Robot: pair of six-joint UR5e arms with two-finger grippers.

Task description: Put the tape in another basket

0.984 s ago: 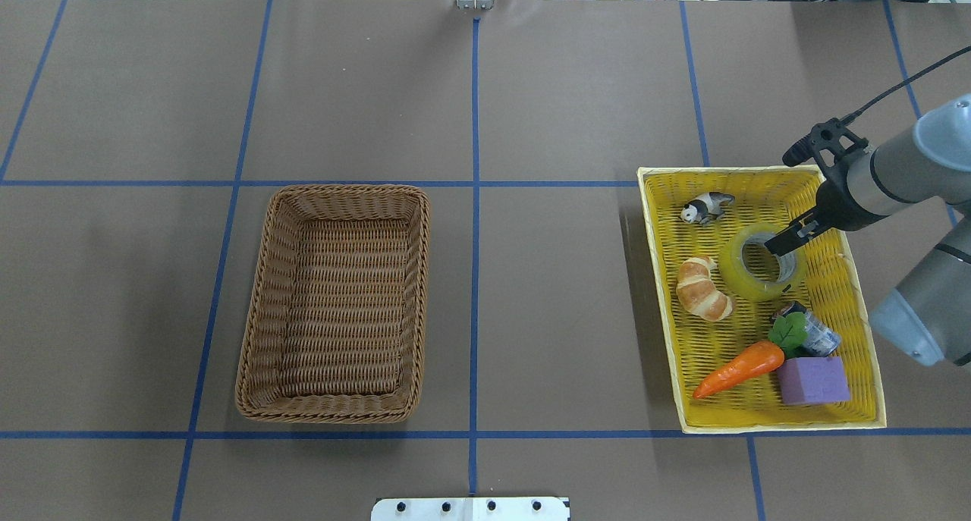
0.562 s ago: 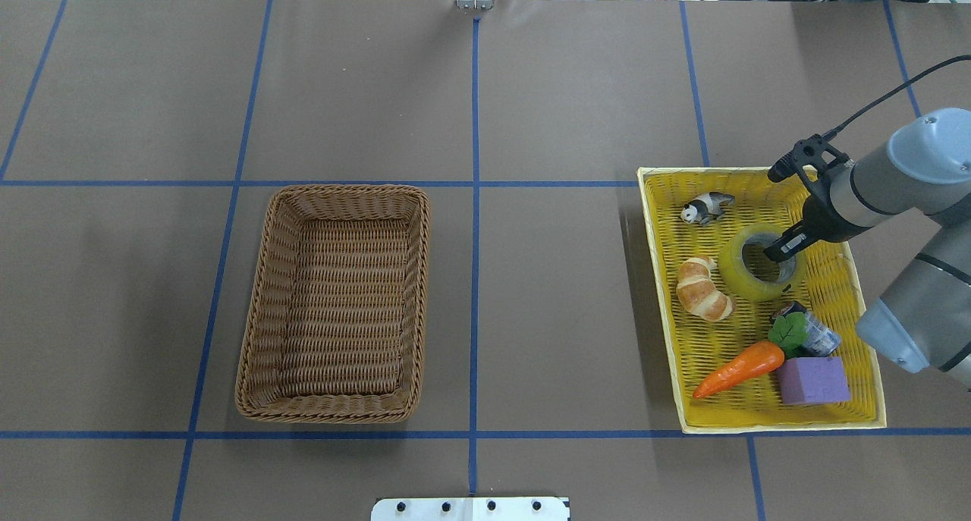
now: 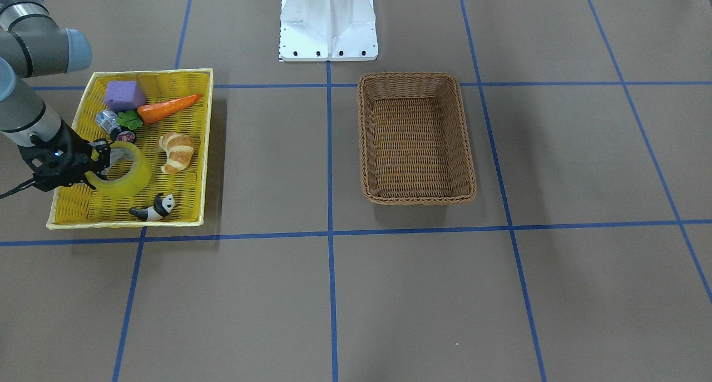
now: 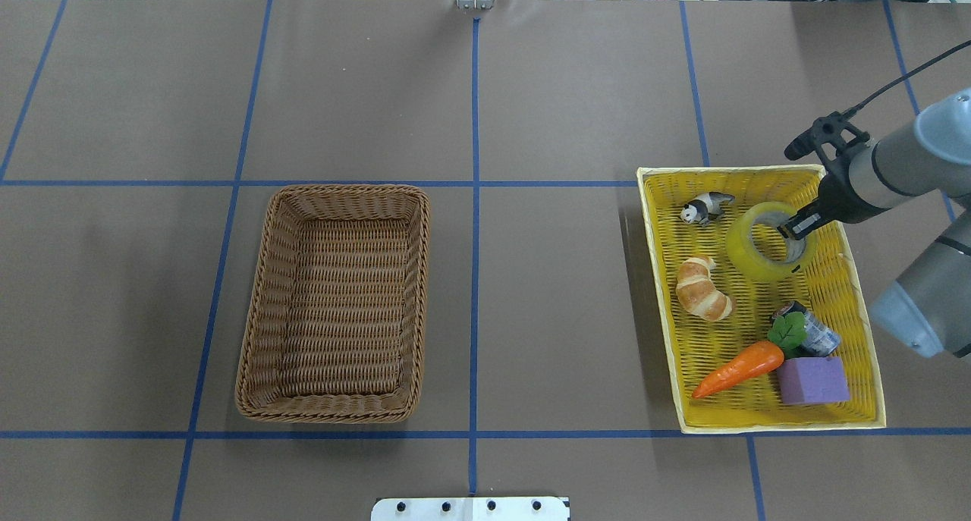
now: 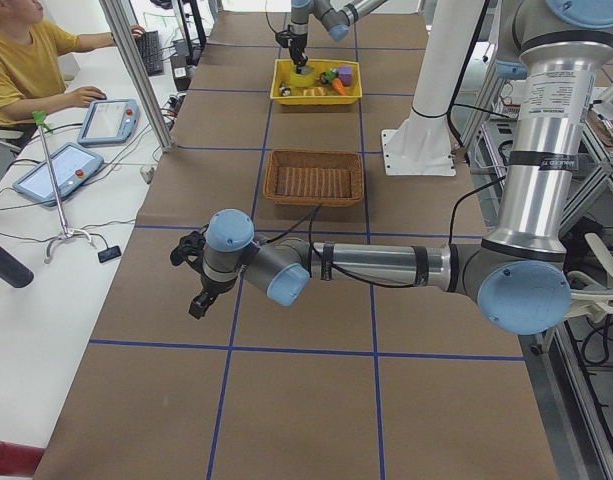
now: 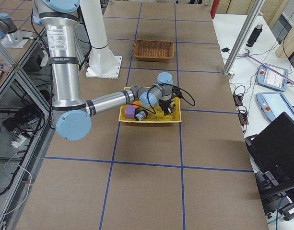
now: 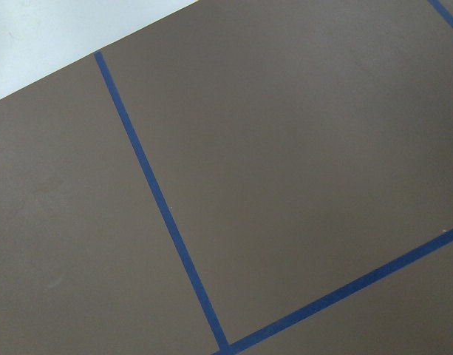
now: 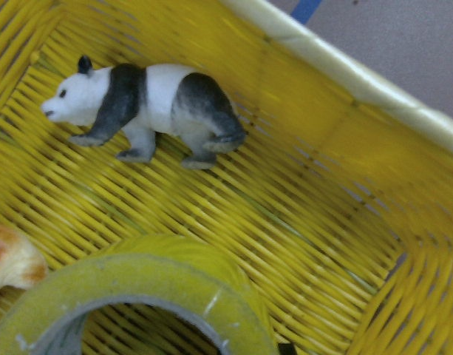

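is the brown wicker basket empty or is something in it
Empty: the brown wicker basket shows only bare weave inside. The tape is at the yellow basket.

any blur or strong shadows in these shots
Right wrist view: the tape at the bottom edge is close and soft, the panda sharper. Overhead view: even light, a soft shadow beside the yellow basket on its side toward the brown basket. Left wrist view: just table, evenly lit, no glare.

Overhead camera: behind robot base (image 4: 470,509), looking forward and down. Front camera: opposite side, facing the base, steep. Both share yellow tray (image 4: 834,293) and wicker basket (image 4: 334,309). Side cameras: table (image 5: 306,410) ends, far. Right wrist: close over tray. Left wrist: close on table.
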